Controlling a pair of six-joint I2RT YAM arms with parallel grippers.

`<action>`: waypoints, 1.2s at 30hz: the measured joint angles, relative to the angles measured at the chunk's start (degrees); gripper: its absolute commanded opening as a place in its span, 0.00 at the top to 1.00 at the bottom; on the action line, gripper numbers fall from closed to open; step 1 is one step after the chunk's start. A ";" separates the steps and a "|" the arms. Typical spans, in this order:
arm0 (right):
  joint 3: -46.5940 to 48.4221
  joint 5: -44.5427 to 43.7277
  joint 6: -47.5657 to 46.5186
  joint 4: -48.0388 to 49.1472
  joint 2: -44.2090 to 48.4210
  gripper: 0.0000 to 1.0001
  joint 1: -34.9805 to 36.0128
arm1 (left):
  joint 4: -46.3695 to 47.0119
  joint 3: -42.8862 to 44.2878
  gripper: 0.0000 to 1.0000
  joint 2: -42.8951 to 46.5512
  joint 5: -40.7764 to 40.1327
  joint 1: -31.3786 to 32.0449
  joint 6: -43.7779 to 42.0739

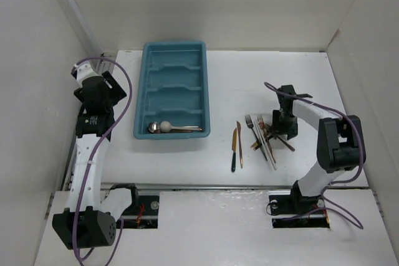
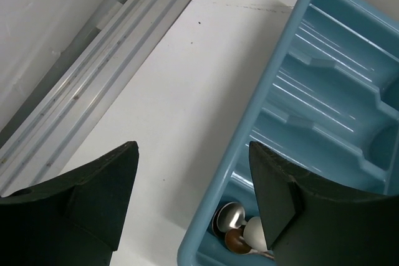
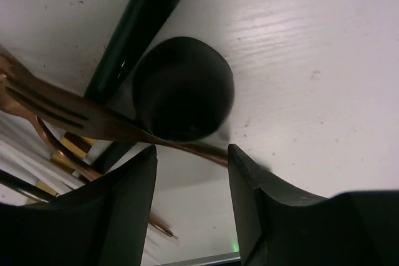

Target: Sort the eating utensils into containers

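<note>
The teal cutlery tray [image 1: 141, 101] lies at the table's middle left with four long compartments; its nearest one holds three spoons [image 1: 163, 127], seen in the left wrist view as silver, copper and white bowls [image 2: 240, 225]. My left gripper [image 2: 193, 200] is open and empty, raised to the left of the tray. A pile of utensils [image 1: 268, 138] lies at the right. My right gripper [image 3: 192, 172] is open, low over the pile, its fingers on either side of a copper fork's handle [image 3: 187, 146] beside a black spoon [image 3: 181, 85].
A copper knife [image 1: 239, 144] and a dark knife [image 1: 234, 151] lie just left of the pile. White walls enclose the table on the left, far and right sides. A metal rail [image 2: 93, 73] runs along the table's left edge.
</note>
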State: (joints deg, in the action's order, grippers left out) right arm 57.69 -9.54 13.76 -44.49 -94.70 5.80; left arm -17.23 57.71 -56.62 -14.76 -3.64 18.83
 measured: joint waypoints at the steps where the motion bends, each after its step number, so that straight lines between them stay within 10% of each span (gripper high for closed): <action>1: -0.17 0.57 -0.70 0.28 -0.35 0.48 0.00 | 0.02 -0.07 0.31 0.00 -0.04 0.00 -0.02; 11: 1.64 5.73 -5.88 0.24 -3.52 0.99 0.02 | 0.42 -0.94 0.31 0.02 -0.39 -0.59 -0.46; 22: 4.07 4.17 -7.98 -2.36 -2.27 1.00 6.23 | 0.81 -0.96 0.31 0.02 -0.46 -0.59 -0.85; 30: 36.89 -10.12 -13.68 -6.12 -4.00 1.00 23.39 | 1.01 -1.07 0.31 0.02 -0.44 -0.96 -0.92; 36: 67.67 -13.57 -26.14 6.75 -24.46 1.00 36.44 | 0.42 -1.09 0.31 -0.11 -0.72 -2.08 -0.63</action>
State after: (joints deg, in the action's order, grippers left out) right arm 125.36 -23.11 -12.38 -37.74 -119.15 42.24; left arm -16.82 56.62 -56.73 -15.49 -5.72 18.20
